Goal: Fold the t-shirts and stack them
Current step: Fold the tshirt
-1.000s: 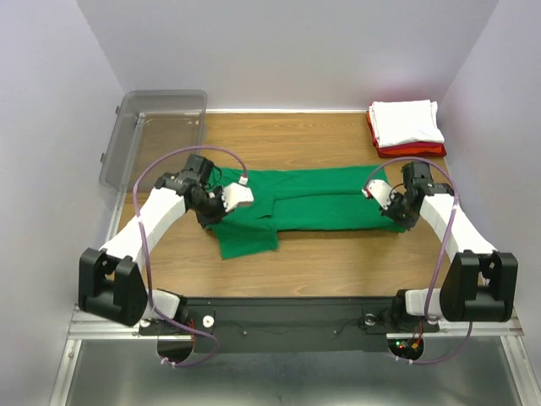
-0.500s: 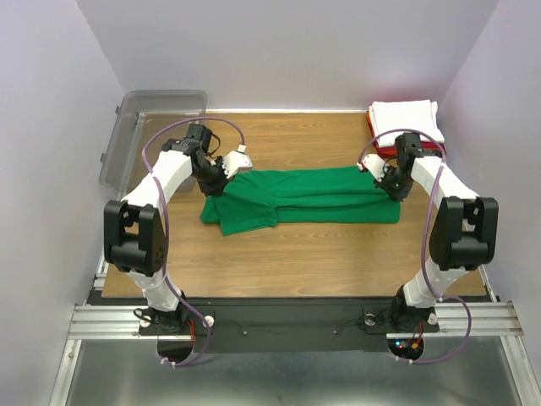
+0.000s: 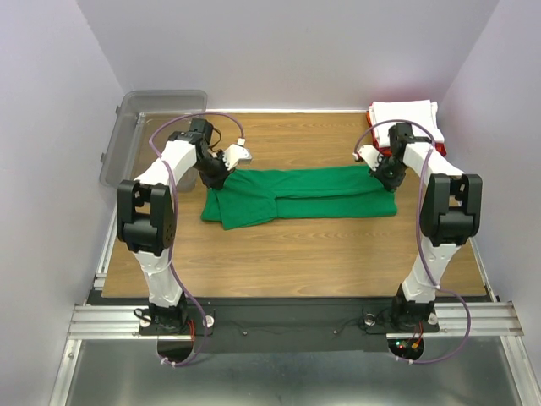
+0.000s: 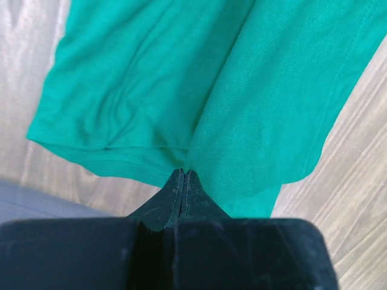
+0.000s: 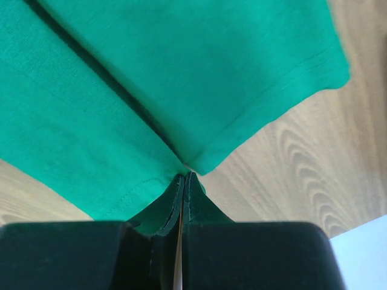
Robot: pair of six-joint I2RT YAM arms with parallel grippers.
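The bright green t-shirt (image 3: pixel 296 193) lies across the middle of the table as a long folded band. My left gripper (image 3: pixel 218 174) is shut on its far left edge; in the left wrist view the closed jaws (image 4: pixel 184 175) pinch the green cloth (image 4: pixel 242 90). My right gripper (image 3: pixel 382 173) is shut on its far right edge; in the right wrist view the closed jaws (image 5: pixel 184 177) pinch the green cloth (image 5: pixel 151 72). A folded white t-shirt (image 3: pixel 404 114) lies on a folded red t-shirt (image 3: pixel 374 108) at the far right corner.
A clear grey plastic bin (image 3: pixel 144 127) leans at the far left corner. The side walls stand close to both arms. The wooden table (image 3: pixel 296 254) shows bare in front of the green t-shirt.
Both grippers have carried the near edge of the green t-shirt away from me, folding it over into a narrower band. The arms now reach far back over the table.
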